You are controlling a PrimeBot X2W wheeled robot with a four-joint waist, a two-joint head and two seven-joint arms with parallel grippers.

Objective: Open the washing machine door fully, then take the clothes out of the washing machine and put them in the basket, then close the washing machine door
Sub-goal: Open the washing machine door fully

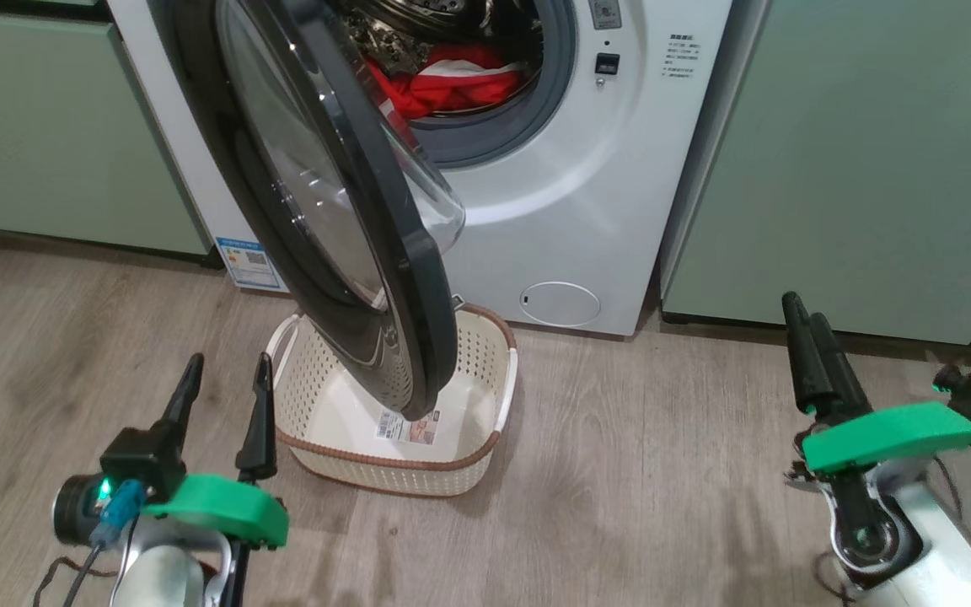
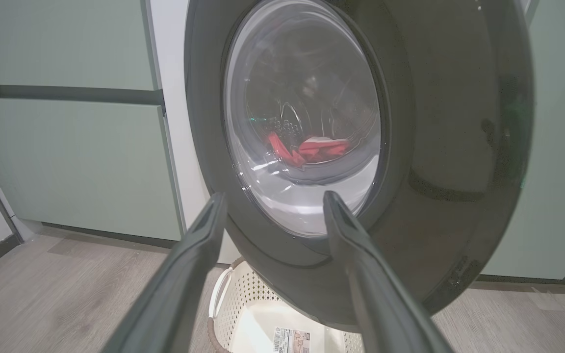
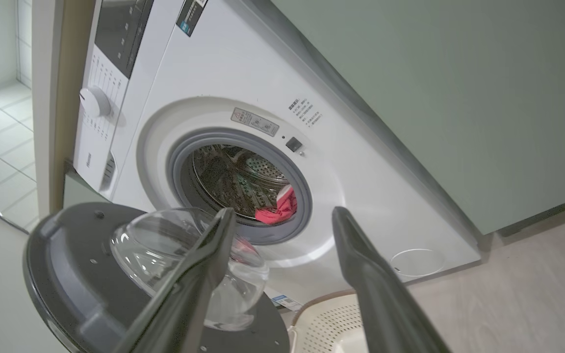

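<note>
Currently the door [image 1: 317, 202] is standing partly open, hanging over the basket [image 1: 485, 438] on the floor [image 1: 662, 472], while the clothes [image 1: 452, 84] are lying inside the washing machine [image 1: 587, 194]. Both the left end effector [image 1: 229, 362] and right end effector [image 3: 282, 215] are hovering with fingers spread wide, gripping nothing.

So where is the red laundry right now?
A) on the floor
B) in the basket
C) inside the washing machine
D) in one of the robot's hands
C: the red clothes lie in the drum of the washing machine, seen past the partly open door, while the visible floor of the basket shows just a sticker.
</note>
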